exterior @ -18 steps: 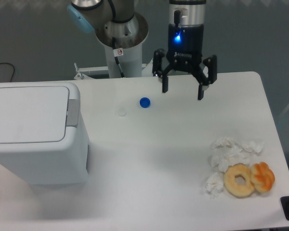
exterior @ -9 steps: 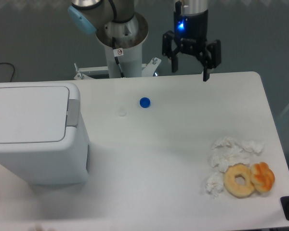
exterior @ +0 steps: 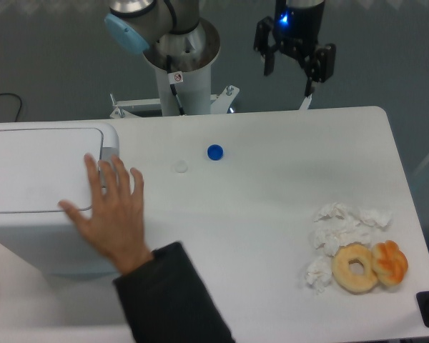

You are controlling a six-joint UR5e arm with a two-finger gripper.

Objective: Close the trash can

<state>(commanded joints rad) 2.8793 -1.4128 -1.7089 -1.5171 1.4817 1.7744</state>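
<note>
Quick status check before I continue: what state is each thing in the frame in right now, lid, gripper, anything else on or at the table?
trash can: lid flat down, closed
gripper: open, empty, raised above the table's far edge
person's hand: palm down on the trash can's lid edge and grey latch side
blue cap: lying on the table, apart from everything
doughnut: lying flat beside crumpled tissues

trash can (exterior: 36, 179) cut off left, latch hidden by hand (exterior: 111, 214)

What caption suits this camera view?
Person's hand rests on closed trash can; open end effector raised behind table.
</note>
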